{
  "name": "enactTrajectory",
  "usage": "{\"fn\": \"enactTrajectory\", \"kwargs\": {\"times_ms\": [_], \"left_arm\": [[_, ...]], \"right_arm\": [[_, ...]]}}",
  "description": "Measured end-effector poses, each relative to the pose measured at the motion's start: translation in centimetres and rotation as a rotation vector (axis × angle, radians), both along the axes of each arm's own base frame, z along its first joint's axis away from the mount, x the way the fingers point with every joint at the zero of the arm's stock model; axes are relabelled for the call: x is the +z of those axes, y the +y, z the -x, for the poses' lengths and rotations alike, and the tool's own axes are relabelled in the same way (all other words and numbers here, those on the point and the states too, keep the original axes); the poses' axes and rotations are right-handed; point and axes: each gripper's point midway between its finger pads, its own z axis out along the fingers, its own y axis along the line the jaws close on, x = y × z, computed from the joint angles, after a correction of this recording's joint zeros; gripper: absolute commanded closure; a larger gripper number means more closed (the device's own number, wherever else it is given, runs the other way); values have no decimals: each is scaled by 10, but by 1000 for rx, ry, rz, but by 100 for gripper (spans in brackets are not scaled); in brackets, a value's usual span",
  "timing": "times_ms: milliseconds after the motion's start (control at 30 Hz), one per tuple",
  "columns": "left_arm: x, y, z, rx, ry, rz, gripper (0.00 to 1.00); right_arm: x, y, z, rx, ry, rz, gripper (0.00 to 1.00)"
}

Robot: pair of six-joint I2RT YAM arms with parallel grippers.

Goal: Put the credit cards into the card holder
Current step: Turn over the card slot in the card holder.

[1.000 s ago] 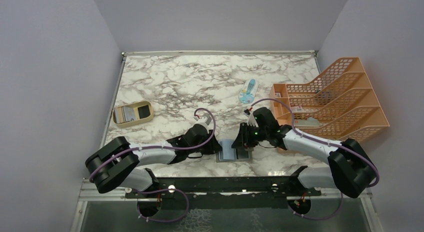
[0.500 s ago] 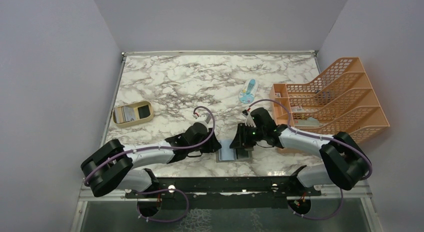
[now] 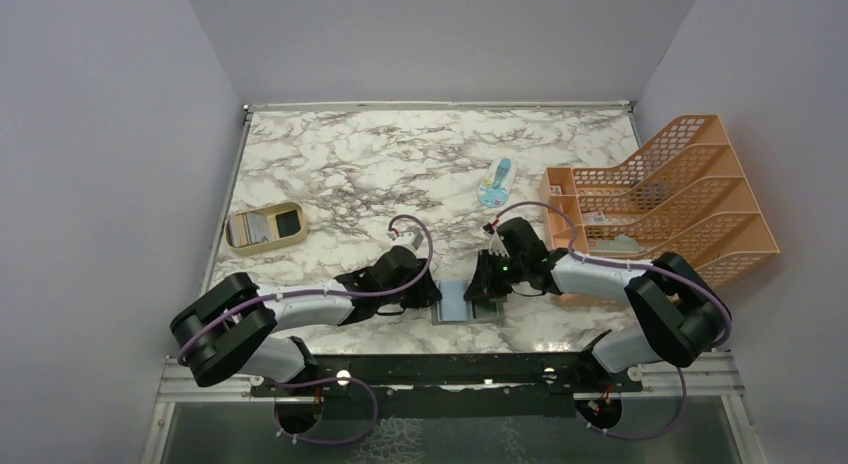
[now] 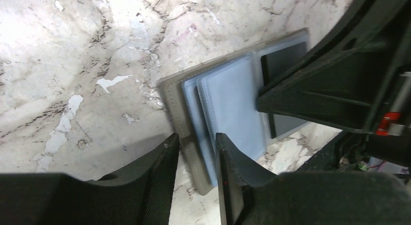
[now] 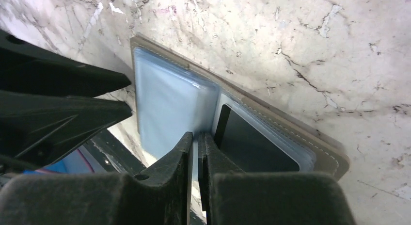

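One open card holder (image 5: 167,96), right claw (image 5: 196,136) pinching

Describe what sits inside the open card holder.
Pale blue-grey sleeves fill the card holder; one dark panel shows on the half nearer the right arm. The right tool pinches a sleeve, hiding what lies under it; whether any sleeve holds a card is unclear.

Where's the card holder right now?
Top view: the card holder lies open at the near edge of the table, centre, between the left claw and right claw.
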Motion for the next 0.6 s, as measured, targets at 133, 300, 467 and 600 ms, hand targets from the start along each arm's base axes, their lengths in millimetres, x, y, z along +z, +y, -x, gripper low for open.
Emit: {"fn": "enactTrajectory", "kwargs": {"times_ms": [133, 300, 467, 600], "left_arm": [[16, -4, -2, 11, -14, 51, 57], [36, -15, -5, 17, -39, 137, 54], [39, -19, -4, 7, -36, 166, 54], [36, -20, -4, 5, -30, 162, 54]], "right_arm": [[-5, -1, 0, -7, 6, 12, 98], [-7, -2, -1, -13, -4, 12, 99], [-8, -2, -1, -18, -6, 4, 99], [-8, -1, -1, -21, -6, 0, 99]]}}
